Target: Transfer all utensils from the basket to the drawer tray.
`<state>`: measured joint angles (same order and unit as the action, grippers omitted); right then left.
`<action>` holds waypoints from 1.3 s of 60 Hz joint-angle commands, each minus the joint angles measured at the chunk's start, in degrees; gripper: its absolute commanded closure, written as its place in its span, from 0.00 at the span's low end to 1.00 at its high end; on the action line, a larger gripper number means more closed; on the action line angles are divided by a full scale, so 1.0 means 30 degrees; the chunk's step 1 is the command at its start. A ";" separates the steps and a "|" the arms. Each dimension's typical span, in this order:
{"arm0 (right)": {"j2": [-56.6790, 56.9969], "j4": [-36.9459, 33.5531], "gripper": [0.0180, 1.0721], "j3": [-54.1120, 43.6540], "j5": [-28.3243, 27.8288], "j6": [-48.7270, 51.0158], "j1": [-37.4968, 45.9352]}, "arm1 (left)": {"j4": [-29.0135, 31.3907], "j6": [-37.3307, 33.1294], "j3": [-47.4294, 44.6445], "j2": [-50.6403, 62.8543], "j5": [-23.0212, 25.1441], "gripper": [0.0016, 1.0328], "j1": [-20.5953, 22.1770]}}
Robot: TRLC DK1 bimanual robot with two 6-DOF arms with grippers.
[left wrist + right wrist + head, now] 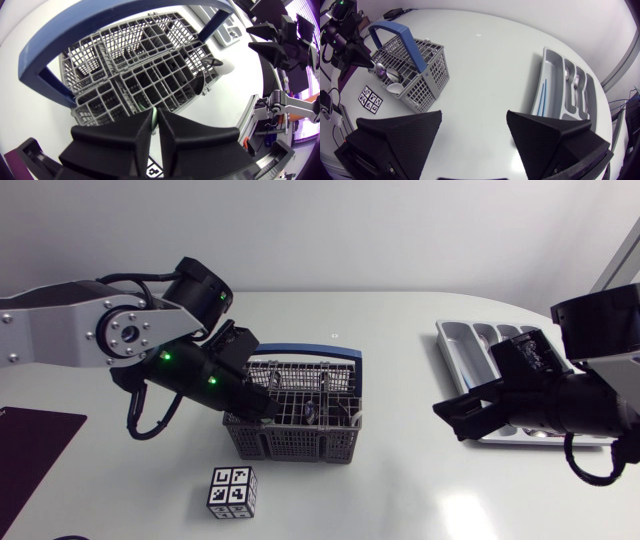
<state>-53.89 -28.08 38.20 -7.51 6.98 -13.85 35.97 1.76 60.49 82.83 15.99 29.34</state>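
Basket: one, grey mesh with a blue handle, standing near the middle of the counter. It holds two metal spoons and a white scoop-like piece.
Tray: one, grey, divided into long compartments, well apart from the basket. Thin blue sticks lie in one compartment, and a fork lies with another metal piece beside it.
Left pincer: at the top of the basket, fingers together, clamped on a thin pale green piece.
Right pincer: fingers wide apart, nothing between them, above the counter near the tray.
Cube: one, with black-and-white markers, just in front of the basket.
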 commanded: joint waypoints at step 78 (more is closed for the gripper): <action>0.4252 -0.2683 0.05 0.1243 -0.3240 0.1950 -0.5287 | 0.3715 -0.1202 0.1517 -0.6486 0.3518 0.97 0.4838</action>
<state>-40.88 -35.59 40.53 -16.71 12.27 -26.72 48.21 -0.30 66.83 62.70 25.32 42.17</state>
